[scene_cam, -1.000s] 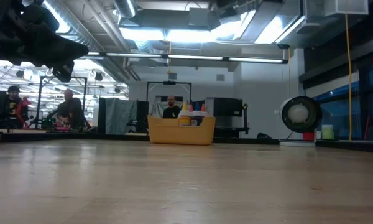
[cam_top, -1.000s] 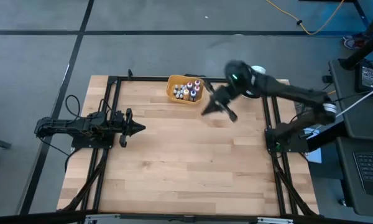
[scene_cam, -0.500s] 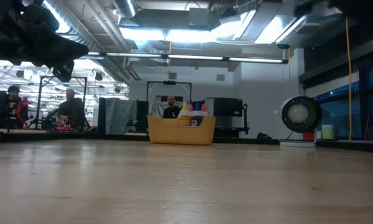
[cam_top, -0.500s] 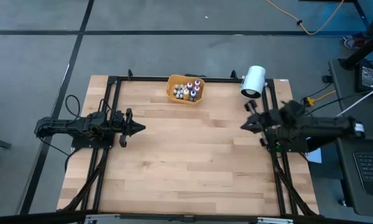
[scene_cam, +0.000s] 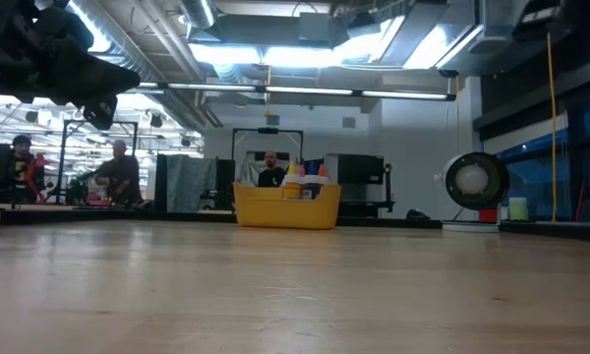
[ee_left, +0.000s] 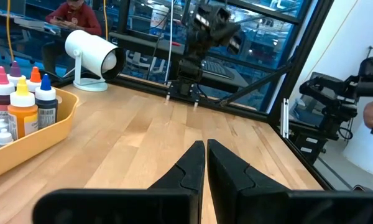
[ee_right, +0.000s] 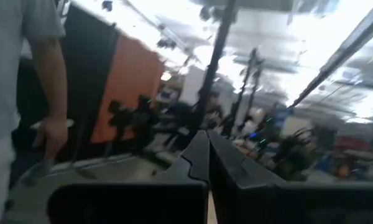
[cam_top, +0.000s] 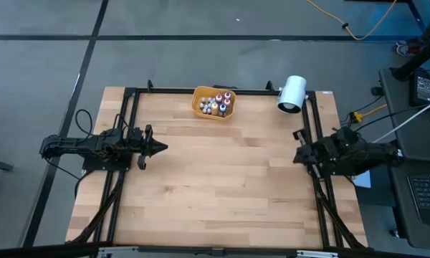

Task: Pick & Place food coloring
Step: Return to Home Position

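Observation:
Several small food coloring bottles (cam_top: 216, 104) with coloured tops stand upright in an orange bowl (cam_top: 201, 107) at the table's far edge; the left wrist view shows these bottles (ee_left: 17, 102) in the bowl (ee_left: 31, 138) too. My left gripper (cam_top: 162, 148) rests shut and level over the table's left side, pointing across the table, its fingertips (ee_left: 206, 147) together with nothing between them. My right gripper (cam_top: 298, 153) is shut over the table's right edge, far from the bowl; its own view shows the shut fingers (ee_right: 206, 142) against the room.
A big white cylinder (cam_top: 292, 94) lies at the far right corner. Black frame rails (cam_top: 132, 122) run along the table's left, far and right sides. Bare wood (cam_top: 222, 179) spreads between the two arms. People show in the room beyond the table.
My right gripper has drawn back from beside the bowl toward the table's right edge, sinking and folding in over its base and turning as it went. It has stayed shut and carries nothing. The bottles and bowl have not moved.

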Tool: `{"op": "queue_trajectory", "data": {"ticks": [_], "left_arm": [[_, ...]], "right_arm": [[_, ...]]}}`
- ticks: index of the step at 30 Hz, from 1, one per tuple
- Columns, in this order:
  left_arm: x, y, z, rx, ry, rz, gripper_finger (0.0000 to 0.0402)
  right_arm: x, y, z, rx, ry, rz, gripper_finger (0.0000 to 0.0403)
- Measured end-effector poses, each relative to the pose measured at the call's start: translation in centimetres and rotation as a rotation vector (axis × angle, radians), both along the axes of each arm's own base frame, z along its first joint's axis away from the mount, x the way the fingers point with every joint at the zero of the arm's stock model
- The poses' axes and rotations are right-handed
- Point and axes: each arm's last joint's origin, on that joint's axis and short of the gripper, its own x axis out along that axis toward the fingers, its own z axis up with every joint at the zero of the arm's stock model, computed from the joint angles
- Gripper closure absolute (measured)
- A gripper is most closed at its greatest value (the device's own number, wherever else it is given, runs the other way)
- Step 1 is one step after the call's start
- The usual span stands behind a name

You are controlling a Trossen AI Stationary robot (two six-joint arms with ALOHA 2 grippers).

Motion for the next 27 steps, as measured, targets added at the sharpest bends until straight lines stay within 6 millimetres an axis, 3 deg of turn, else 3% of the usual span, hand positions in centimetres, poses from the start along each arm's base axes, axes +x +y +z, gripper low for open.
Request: {"op": "queue_trajectory", "data": {"ticks": [5, 13, 20, 27], "left_arm": [[0.0, 0.0, 0.0, 0.0, 0.0, 0.0, 0.0386], [0.0, 0.0, 0.0, 0.0, -0.001, 0.003, 0.0386], [0.0, 0.0, 0.0, 0.0, 0.0, 0.004, 0.0386], [0.0, 0.0, 0.0, 0.0, 0.0, 0.003, 0.0387]], "right_arm": [[0.1, 0.4, -2.3, -0.034, 0.074, 0.057, 0.0402], [0.8, 0.0, -4.6, -0.089, 0.28, -0.102, 0.0402], [0.9, 0.0, -4.6, -0.124, 0.271, -0.14, 0.0402], [1.0, -0.1, -4.8, -0.03, 0.334, -0.151, 0.0377]]}}
